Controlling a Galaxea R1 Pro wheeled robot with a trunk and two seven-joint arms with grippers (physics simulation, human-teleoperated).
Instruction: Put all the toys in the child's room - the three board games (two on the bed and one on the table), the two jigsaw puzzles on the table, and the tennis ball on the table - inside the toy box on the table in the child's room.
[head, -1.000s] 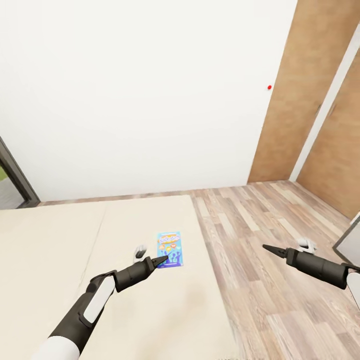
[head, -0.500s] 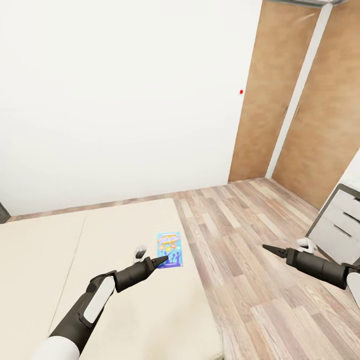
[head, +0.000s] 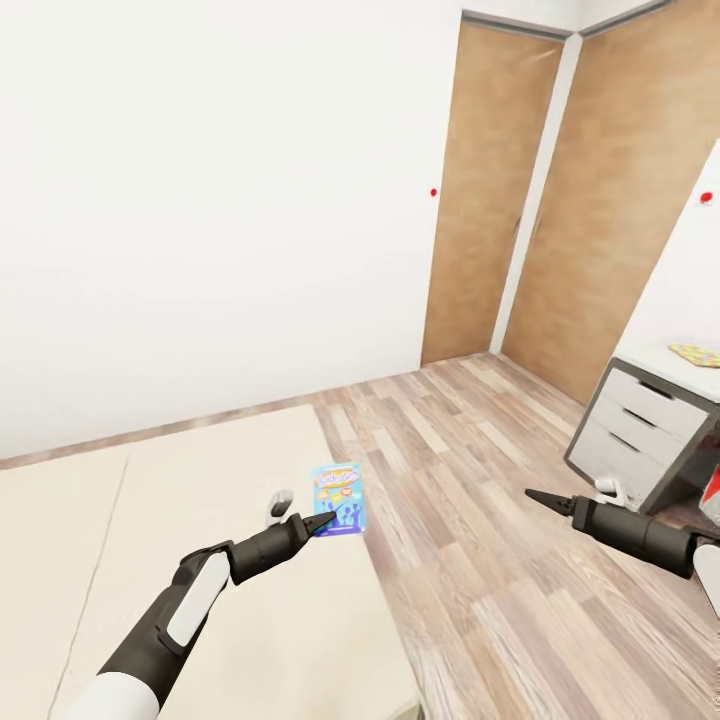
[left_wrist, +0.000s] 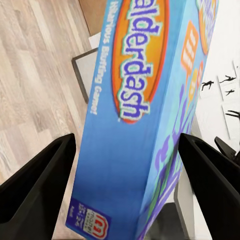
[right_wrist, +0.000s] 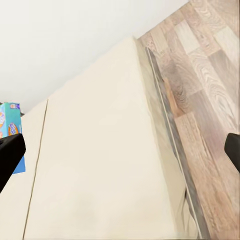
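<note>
My left gripper (head: 322, 520) is shut on the smaller blue board game (head: 337, 500), holding it above the edge of the cream bed (head: 200, 500). In the left wrist view the blue "Balderdash" box (left_wrist: 145, 115) sits between the two dark fingers (left_wrist: 40, 190). My right gripper (head: 532, 494) hangs open over the wooden floor, empty. Its view shows the bed (right_wrist: 100, 165) and the blue box (right_wrist: 9, 125) at the edge. At the far right stands the table (head: 655, 368) with white drawers, and a multicoloured jigsaw puzzle (head: 697, 353) lies on it. The toy box and tennis ball are out of view.
Wood-plank floor (head: 470, 470) runs between the bed and the table. Tall brown wooden doors (head: 480, 200) stand in the corner behind, beside a plain white wall. Something red (head: 714, 486) shows under the table at the picture's right edge.
The camera has swung to the right: the bed slid left in the picture, and the doors, drawers and table came in. Both arms keep their pose, the blue box still held.
</note>
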